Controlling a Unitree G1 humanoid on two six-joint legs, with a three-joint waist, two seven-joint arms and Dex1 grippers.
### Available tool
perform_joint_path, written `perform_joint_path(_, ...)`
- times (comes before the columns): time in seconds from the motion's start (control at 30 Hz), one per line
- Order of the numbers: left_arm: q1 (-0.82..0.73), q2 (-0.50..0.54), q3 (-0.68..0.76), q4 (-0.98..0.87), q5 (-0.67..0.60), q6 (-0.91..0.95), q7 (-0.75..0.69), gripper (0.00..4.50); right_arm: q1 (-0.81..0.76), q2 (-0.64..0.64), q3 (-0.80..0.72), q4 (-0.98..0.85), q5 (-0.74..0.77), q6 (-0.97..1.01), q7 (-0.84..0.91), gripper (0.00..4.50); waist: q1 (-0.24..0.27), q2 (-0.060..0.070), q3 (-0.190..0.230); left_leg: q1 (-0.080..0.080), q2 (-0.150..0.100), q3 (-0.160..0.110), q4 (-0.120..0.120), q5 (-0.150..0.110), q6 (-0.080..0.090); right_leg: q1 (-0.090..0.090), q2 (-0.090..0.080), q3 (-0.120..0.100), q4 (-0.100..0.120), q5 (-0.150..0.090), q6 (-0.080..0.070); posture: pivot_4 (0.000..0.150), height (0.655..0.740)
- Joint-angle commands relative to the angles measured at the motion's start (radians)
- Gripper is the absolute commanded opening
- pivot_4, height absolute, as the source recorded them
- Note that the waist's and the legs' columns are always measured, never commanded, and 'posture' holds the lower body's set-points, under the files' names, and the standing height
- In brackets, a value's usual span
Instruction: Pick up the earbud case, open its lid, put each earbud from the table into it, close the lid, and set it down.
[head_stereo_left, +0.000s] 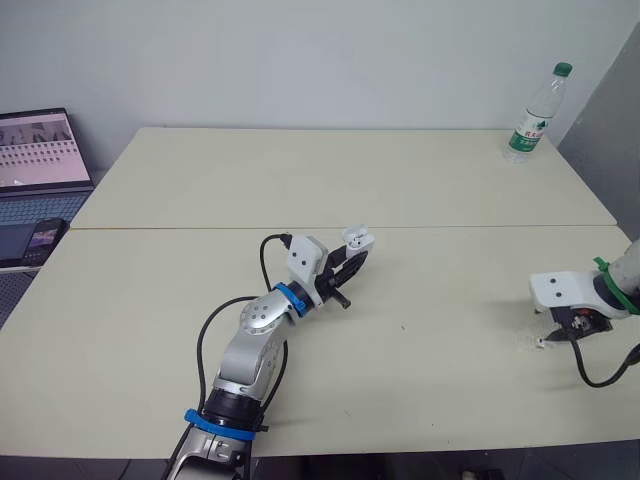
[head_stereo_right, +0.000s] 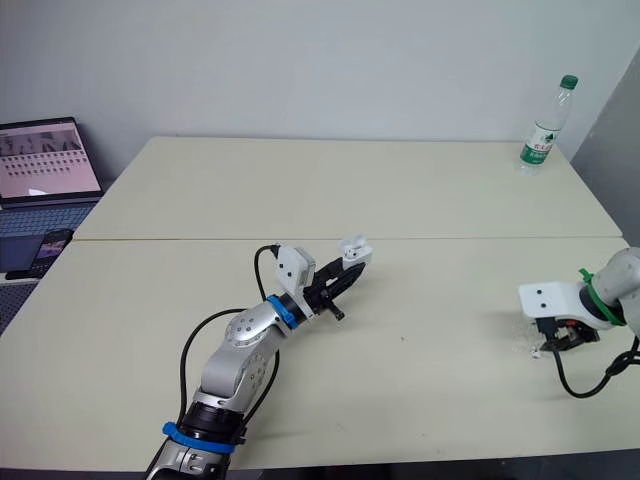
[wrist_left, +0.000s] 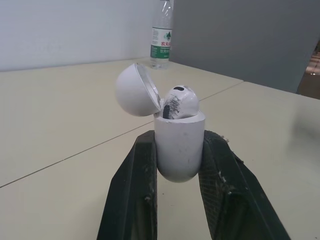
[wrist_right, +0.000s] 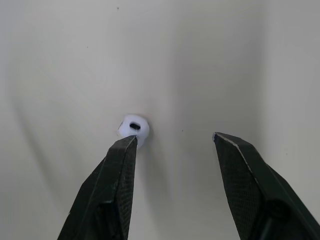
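The silver-grey left arm (head_stereo_left: 262, 325) has round joints, blue rings (head_stereo_left: 290, 296), a looping black cable (head_stereo_left: 203, 345) and a white wrist block (head_stereo_left: 305, 258), the right wrist block (head_stereo_left: 558, 288) is white with a green band (head_stereo_left: 603, 268), and the left pincer (wrist_left: 179, 145) and right pincer (wrist_right: 175, 137) have tapered black fingers.

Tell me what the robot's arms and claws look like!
The left arm is shiny silver with rounded joints, blue rings and a looping black cable. The right arm has a green band and a second black cable. Each wrist carries a white block. The left claw and right claw each have two black fingers narrowing to tips.
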Motion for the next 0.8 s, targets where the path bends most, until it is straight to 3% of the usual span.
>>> perform_joint_path(0.03,-0.010,-0.007,-0.002,-0.014,0.003,-0.026,-0.002,0.74,0.005,-0.037,-0.039,-0.033,0.025,0.030,0.030,2.50,0.000,0.000,0.000,0.000,0.000,0.000,0.000,0.000,0.000,0.000,0.000,0.000,0.000,0.000,0.000,0.150,0.7362)
perform_joint_path(0.17,-0.009,-0.008,-0.002,-0.012,0.005,-0.027,-0.002,0.74,0.017,-0.043,-0.039,-0.062,0.035,0.121,0.031,2.50,0.000,0.000,0.000,0.000,0.000,0.000,0.000,0.000,0.000,0.000,0.000,0.000,0.000,0.000,0.000,0.150,0.7362)
perform_joint_path(0.57,0.002,-0.006,0.000,-0.020,0.007,-0.029,0.000,0.74,0.104,-0.019,-0.079,-0.281,0.097,0.728,-0.057,2.50,0.000,0.000,0.000,0.000,0.000,-0.001,0.000,0.000,0.000,0.000,0.000,0.000,0.000,0.000,0.000,0.150,0.7362)
perform_joint_path(0.8,-0.001,-0.010,-0.003,-0.012,0.005,-0.033,-0.005,0.74,0.146,-0.016,-0.099,-0.378,0.147,0.939,-0.172,2.50,0.000,0.000,0.000,-0.001,0.000,-0.001,0.000,0.000,0.000,0.000,0.000,0.000,0.000,0.000,0.000,0.150,0.7362)
